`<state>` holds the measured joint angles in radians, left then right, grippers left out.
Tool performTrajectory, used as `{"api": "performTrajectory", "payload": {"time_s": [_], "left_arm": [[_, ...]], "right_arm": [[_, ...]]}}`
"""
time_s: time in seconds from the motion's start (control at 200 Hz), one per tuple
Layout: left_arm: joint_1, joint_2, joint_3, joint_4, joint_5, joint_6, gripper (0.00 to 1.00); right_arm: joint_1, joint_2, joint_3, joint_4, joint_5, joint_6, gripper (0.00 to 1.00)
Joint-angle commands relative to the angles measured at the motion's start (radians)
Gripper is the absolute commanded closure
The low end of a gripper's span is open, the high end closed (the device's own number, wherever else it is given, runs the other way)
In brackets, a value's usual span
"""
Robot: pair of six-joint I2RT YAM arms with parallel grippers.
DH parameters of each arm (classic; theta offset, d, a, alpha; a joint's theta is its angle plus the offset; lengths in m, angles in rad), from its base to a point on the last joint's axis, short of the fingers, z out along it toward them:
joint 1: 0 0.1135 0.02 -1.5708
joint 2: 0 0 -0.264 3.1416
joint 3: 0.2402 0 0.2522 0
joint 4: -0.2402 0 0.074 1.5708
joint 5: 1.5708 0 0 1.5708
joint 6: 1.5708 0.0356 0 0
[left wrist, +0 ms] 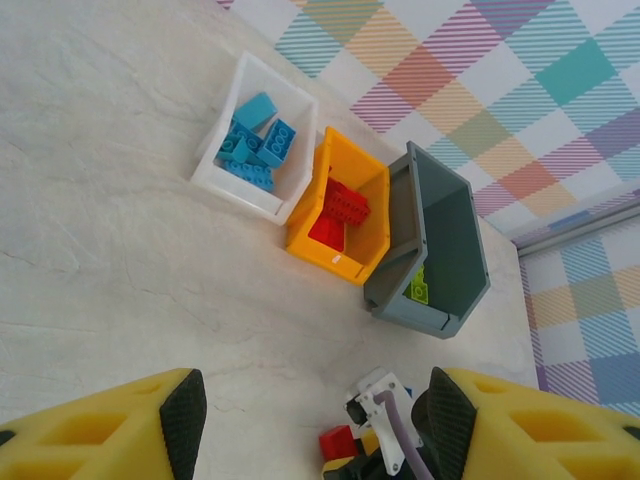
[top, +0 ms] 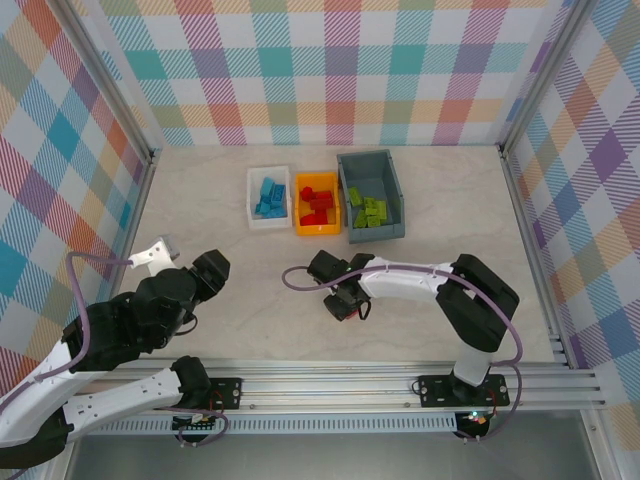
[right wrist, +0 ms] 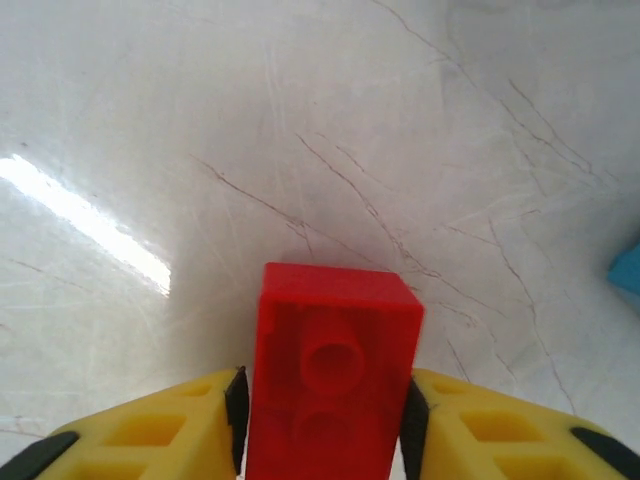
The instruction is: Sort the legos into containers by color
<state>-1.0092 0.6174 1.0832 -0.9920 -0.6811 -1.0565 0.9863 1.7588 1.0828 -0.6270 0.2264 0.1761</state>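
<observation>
Right wrist: red brick [right wrist: 335, 340] between right gripper's closing fingers, bare tabletop [right wrist: 300, 120] all round.

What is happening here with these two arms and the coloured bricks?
Blue bricks lie in the white bin, red bricks in the orange bin, and green bricks in the grey bin. The right gripper is closing on a red lego, on the near side of those bins. The left gripper is open and holds nothing.

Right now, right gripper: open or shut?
Part open, closing on a red lego. In the right wrist view, the right gripper's yellow fingers are closing in on both sides of the lego.
</observation>
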Motion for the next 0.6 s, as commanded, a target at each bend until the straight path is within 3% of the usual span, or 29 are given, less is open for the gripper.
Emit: {"api": "performTrajectory", "payload": {"time_s": [0.0, 0.25, 0.43, 0.49, 0.595], "left_arm": [[0.01, -0.005, -0.006, 0.018, 0.016, 0.019, 0.38], [0.011, 0.042, 0.0, 0.075, 0.058, 0.083, 0.38], [0.041, 0.171, 0.025, 0.164, 0.145, 0.18, 0.35], [0.118, 0.237, 0.049, 0.179, 0.242, 0.212, 0.35], [0.334, 0.325, 0.048, 0.279, 0.554, 0.24, 0.35]], "right_arm": [[-0.01, 0.007, 0.001, 0.017, -0.069, 0.024, 0.59], [-0.027, -0.108, 0.025, -0.002, -0.041, 0.067, 0.69], [-0.139, -0.1, 0.241, -0.064, -0.033, 0.096, 0.69], [-0.166, -0.045, 0.349, -0.083, -0.029, 0.105, 0.69], [-0.19, 0.075, 0.529, -0.113, 0.011, 0.106, 0.69]]}}
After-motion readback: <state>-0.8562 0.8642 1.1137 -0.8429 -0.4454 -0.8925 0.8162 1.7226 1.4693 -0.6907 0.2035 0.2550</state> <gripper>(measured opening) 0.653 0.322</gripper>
